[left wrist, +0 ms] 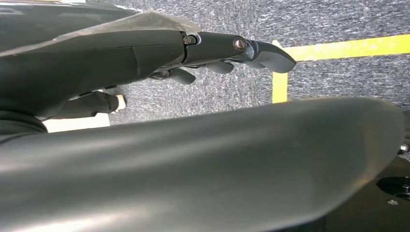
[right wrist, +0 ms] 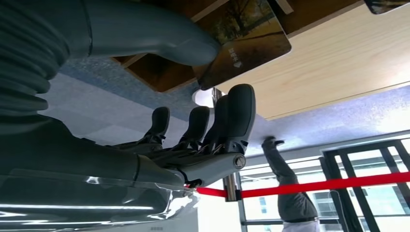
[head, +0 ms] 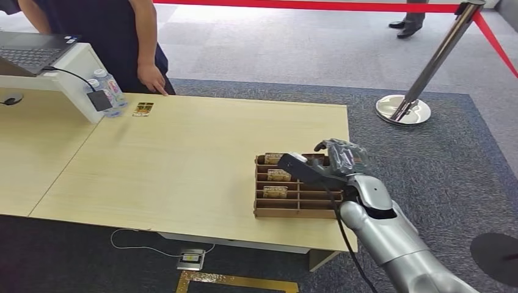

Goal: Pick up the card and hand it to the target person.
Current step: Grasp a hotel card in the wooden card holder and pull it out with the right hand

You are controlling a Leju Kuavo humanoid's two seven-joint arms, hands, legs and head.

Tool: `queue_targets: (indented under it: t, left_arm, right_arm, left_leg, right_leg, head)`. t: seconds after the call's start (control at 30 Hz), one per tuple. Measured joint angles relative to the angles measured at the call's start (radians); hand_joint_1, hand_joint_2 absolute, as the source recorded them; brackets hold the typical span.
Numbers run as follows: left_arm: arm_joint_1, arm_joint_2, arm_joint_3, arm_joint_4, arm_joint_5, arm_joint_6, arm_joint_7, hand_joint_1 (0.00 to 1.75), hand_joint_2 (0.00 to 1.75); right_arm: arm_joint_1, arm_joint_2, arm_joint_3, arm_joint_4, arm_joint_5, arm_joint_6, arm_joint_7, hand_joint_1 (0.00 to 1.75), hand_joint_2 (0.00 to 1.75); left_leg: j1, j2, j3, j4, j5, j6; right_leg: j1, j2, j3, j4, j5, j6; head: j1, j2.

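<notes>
Right hand (right wrist: 159, 145) fingers apart, thumb touching card (right wrist: 246, 43): glossy, autumn-tree print, in wooden tray (head: 296, 204).

Right hand (head: 342, 155) over card tray (head: 297, 210), wooden table (head: 183, 165)

Card (right wrist: 244, 41): thin, glossy rectangle with rounded corners, printed with an autumn tree scene and a small white mark near one corner; standing on edge in a slot of the brown divided wooden card rack (head: 299, 204), upper part projecting above the dividers. Rack resting near the right front corner of the light wooden table (head: 183, 159). Further cards (head: 275, 191) upright in neighbouring slots. One separate card (head: 143, 109) lying flat at the far left of the table, just before the person (head: 116, 36).
</notes>
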Motion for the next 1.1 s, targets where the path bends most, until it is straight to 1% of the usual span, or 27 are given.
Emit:
queue_targets:
  t: [0.37,0.6,0.77,0.87,1.0,1.03,1.1]
  left_arm:
    - [0.000,0.000,0.000,0.000,-0.001,0.000,0.002,0.00,0.00]
    - [0.000,0.000,0.000,0.000,-0.001,0.000,0.003,0.00,0.00]
    - [0.000,0.000,-0.001,0.000,-0.002,0.000,0.002,0.00,0.00]
    - [0.000,0.000,-0.001,0.000,-0.002,0.000,0.001,0.00,0.00]
    - [0.000,0.000,-0.001,0.000,-0.002,0.000,0.002,0.00,0.00]
    - [0.000,0.000,-0.001,0.000,-0.002,0.000,0.002,0.00,0.00]
    - [0.000,0.000,-0.001,0.000,-0.002,0.000,0.002,0.00,0.00]
  right_arm:
    - [-0.012,0.014,-0.001,0.030,0.003,-0.001,0.000,0.90,1.75]
    - [-0.015,0.016,-0.001,0.044,0.005,-0.006,-0.003,1.04,1.75]
    - [-0.015,0.016,-0.002,0.045,0.006,-0.014,-0.005,1.05,1.75]
    - [-0.015,0.016,-0.002,0.045,0.006,-0.016,-0.005,1.24,1.75]
    - [-0.017,0.016,-0.003,0.046,0.008,-0.015,-0.005,1.69,1.75]
    - [-0.018,0.016,-0.003,0.046,0.010,-0.015,-0.005,1.75,1.75]
    - [-0.018,0.016,-0.003,0.046,0.012,-0.015,-0.006,1.75,1.75]
  left_leg:
    - [0.000,0.000,0.000,0.000,0.000,0.000]
    - [0.000,0.000,0.000,0.000,0.000,0.000]
    - [0.000,0.000,0.000,0.000,0.000,0.000]
    - [0.000,0.000,0.000,0.000,0.000,0.000]
    - [0.000,0.000,0.000,0.000,0.000,0.000]
    - [0.000,0.000,0.000,0.000,0.000,0.000]
    - [0.000,0.000,0.000,0.000,0.000,0.000]
  right_leg:
    - [0.000,0.000,0.000,0.000,0.000,0.000]
    - [0.000,0.000,0.000,0.000,0.000,0.000]
    - [0.000,0.000,0.000,0.000,0.000,0.000]
    - [0.000,0.000,0.000,0.000,0.000,0.000]
    - [0.000,0.000,0.000,0.000,0.000,0.000]
    - [0.000,0.000,0.000,0.000,0.000,0.000]
    - [0.000,0.000,0.000,0.000,0.000,0.000]
  head:
    - [0.000,0.000]
    - [0.000,0.000]
    - [0.000,0.000]
    - [0.000,0.000]
    - [0.000,0.000]
    - [0.000,0.000]
    - [0.000,0.000]
